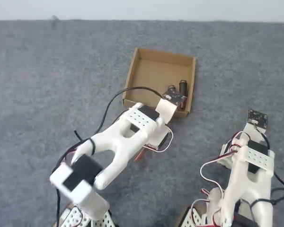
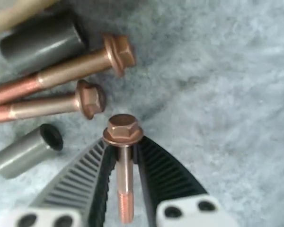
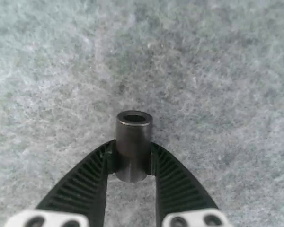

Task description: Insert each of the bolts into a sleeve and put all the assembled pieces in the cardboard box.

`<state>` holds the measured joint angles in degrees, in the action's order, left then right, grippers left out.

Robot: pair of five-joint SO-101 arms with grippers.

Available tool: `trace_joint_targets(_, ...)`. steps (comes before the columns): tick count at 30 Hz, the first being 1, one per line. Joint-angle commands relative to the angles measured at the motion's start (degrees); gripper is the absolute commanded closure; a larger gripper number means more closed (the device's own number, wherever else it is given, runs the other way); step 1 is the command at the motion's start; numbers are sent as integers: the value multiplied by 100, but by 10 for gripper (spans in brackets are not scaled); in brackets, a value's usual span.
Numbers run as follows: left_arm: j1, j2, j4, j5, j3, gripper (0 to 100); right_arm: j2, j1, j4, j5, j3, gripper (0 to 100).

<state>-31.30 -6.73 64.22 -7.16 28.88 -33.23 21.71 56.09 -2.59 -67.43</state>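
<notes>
left fingers (image 2: 92, 170) clamp copper hex-flange bolt (image 2: 123, 130), head outward | right fingers (image 3: 87, 179) clamp dark steel cylindrical sleeve (image 3: 133, 142), bore open outward | next move likely requires aligning both long axes

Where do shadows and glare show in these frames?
High view: even light, only a faint shadow on the carpet beneath the left arm. Left wrist view: soft sheen on the head of the gripped bolt, dark shadows beside the loose bolts. Right wrist view: the sleeve glints at its rim, its bore dark.
</notes>
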Motion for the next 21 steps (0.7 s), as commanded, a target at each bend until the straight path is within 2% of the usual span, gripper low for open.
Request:
trace_joint_targets(1,-9,897,88,-62,163,988,-189,66,-66,-70,26,991)
trace_joint_targets(8,9,1987,88,-62,646,988,-189,66,-75,-70,26,991)
trace_joint_targets(16,958,2848,-35,-70,760,987,-189,66,-84,-70,26,991)
trace_joint_targets(21,1152,3121,-484,-70,1138,987,-189,66,-84,-70,26,991)
